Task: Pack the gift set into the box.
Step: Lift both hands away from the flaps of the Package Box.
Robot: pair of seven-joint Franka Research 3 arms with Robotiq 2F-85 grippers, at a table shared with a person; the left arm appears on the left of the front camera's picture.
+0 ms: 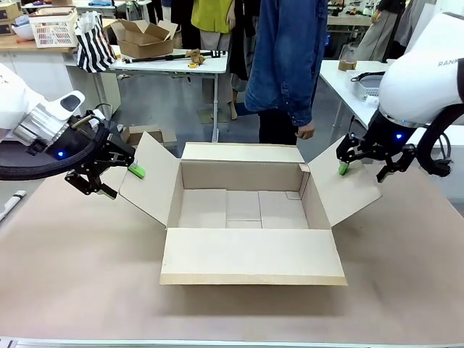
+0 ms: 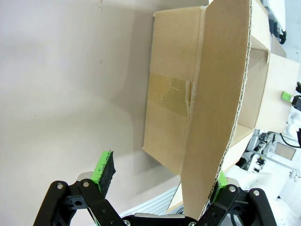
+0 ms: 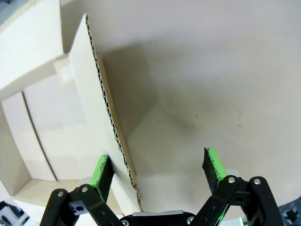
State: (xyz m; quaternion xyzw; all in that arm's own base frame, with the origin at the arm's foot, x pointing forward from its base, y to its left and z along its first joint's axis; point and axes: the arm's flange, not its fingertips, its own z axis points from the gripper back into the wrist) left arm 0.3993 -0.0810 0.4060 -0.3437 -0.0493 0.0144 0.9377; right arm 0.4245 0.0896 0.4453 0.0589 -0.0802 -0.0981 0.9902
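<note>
The box (image 1: 250, 255) stands open in the middle of the table, all four flaps spread and its inside bare. My left gripper (image 1: 122, 181) is open at the box's left flap (image 1: 148, 185). In the left wrist view that flap (image 2: 221, 94) runs between the spread fingers of the left gripper (image 2: 162, 176), close to the right pad. My right gripper (image 1: 364, 171) is open at the right flap (image 1: 346, 185). The right wrist view has the corrugated flap edge (image 3: 110, 117) between the fingers of the right gripper (image 3: 158, 169), near the left pad. A white slotted basket (image 1: 367, 85), seemingly the gift set, sits on the side table at right.
A person in a denim jacket (image 1: 286, 58) stands at the far side behind the box, one hand (image 1: 306, 132) hanging. Bare brown table surface (image 1: 80, 268) lies in front of and beside the box. A far table holds a small carton (image 1: 145, 38) and a striped bag (image 1: 94, 45).
</note>
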